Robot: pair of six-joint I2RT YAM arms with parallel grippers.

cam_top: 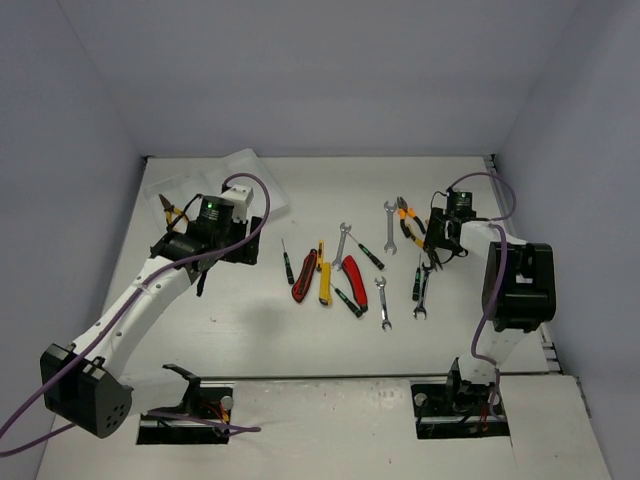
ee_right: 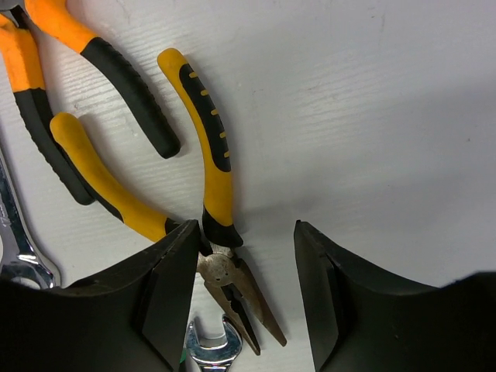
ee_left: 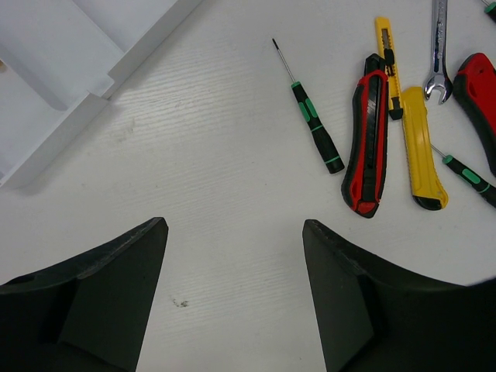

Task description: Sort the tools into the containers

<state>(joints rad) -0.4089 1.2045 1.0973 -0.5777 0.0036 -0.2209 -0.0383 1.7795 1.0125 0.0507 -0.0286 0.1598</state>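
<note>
The translucent white tray [cam_top: 250, 165] lies at the far left, and orange-handled pliers [cam_top: 170, 212] appear to lie in it. My left gripper [cam_top: 235, 250] is open and empty just right of the tray, high over bare table [ee_left: 232, 232]. A green-black screwdriver [ee_left: 314, 128], a red-black knife [ee_left: 368, 143] and a yellow knife [ee_left: 418, 147] lie ahead of it to the right. My right gripper [cam_top: 437, 245] is open, its jaws astride the head of yellow-handled long-nose pliers [ee_right: 209, 155]. Its left finger [ee_right: 167, 294] touches the pivot.
Orange-black pliers [ee_right: 116, 85] lie beside the yellow ones, and a wrench head [ee_right: 209, 349] lies just under their nose. Mid-table are a red knife [cam_top: 356, 280], wrenches [cam_top: 342, 243] [cam_top: 383, 303] [cam_top: 390, 225] and thin screwdrivers [cam_top: 367, 250]. The tray wall [ee_left: 70, 132] is near my left gripper.
</note>
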